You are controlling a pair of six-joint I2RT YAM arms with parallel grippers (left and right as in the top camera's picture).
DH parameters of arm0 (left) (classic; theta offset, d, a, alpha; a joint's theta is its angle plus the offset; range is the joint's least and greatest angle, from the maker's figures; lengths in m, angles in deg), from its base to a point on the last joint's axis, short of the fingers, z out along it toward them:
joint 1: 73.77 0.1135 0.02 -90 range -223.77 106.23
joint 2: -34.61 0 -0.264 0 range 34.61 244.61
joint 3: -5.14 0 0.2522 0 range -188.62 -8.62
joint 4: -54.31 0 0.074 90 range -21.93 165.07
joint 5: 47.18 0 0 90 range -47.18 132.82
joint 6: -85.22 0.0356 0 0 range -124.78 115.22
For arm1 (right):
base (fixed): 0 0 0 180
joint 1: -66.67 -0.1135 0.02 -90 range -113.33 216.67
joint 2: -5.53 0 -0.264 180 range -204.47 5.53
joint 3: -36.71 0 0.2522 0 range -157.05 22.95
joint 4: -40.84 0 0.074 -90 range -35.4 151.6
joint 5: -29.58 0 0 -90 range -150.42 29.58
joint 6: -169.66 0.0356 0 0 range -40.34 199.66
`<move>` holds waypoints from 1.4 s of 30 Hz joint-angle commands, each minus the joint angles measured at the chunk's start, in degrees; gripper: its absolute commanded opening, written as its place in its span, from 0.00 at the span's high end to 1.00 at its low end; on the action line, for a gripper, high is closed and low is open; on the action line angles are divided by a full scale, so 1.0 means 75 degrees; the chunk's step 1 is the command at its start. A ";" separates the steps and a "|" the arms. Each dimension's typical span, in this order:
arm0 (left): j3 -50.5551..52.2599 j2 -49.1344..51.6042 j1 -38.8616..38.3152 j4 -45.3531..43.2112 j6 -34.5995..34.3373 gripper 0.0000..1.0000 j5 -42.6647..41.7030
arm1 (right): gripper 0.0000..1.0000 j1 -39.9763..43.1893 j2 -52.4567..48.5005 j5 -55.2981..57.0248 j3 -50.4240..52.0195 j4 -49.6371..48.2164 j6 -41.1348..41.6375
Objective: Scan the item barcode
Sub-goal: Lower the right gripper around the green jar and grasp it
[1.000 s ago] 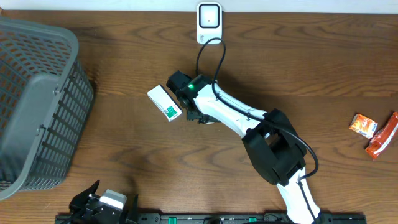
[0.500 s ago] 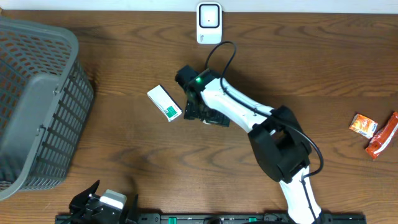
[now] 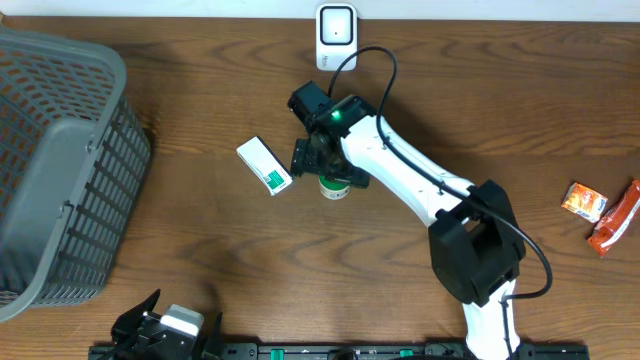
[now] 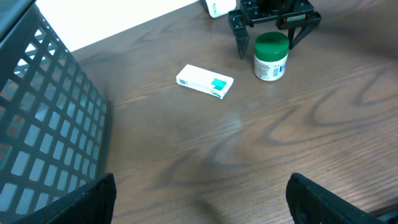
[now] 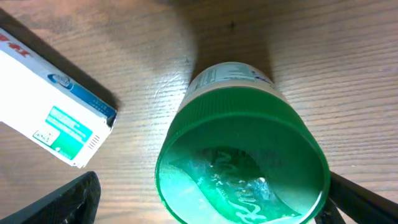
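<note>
A small white jar with a green lid [image 3: 336, 188] [image 4: 272, 56] [image 5: 242, 155] stands upright on the wooden table. My right gripper [image 3: 328, 168] [image 4: 272, 31] [image 5: 214, 205] hangs open over it, one finger on each side of the lid, touching nothing. A white box with a green label [image 3: 265, 165] [image 4: 205, 81] [image 5: 50, 118] lies flat just left of the jar. The white scanner [image 3: 336, 35] [image 4: 221, 7] stands at the table's far edge, behind the jar. My left gripper [image 3: 160, 325] [image 4: 205, 205] is open and empty at the near edge.
A large grey mesh basket [image 3: 60, 170] [image 4: 43, 124] fills the left side. An orange snack packet [image 3: 583, 201] and a red one [image 3: 615, 220] lie at the far right. The right arm's cable loops above the jar toward the scanner.
My right gripper has risen a little above the green-lidded jar, and its jaws have opened wider. The box stays where it was.
</note>
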 commanded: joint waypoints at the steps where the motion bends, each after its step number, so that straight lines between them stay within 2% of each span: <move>1: -0.0038 -0.0050 0.0032 -0.0023 0.0044 0.14 -0.0117 | 0.01 0.0347 -0.0128 -0.0254 -0.0061 0.0082 -0.0254; 6: -0.0038 -0.0050 0.0032 -0.0023 0.0044 0.14 -0.0117 | 0.01 0.0595 -0.0134 -0.0245 -0.0061 0.0358 -0.0391; 25: -0.0038 -0.0050 0.0032 -0.0023 0.0044 0.14 -0.0117 | 0.03 0.0358 -0.0353 0.0210 -0.0061 0.0455 -0.0565; 42: -0.0038 -0.0050 0.0032 -0.0023 0.0044 0.14 -0.0114 | 0.03 0.0204 -0.0711 0.0586 -0.0064 -0.0064 -0.0513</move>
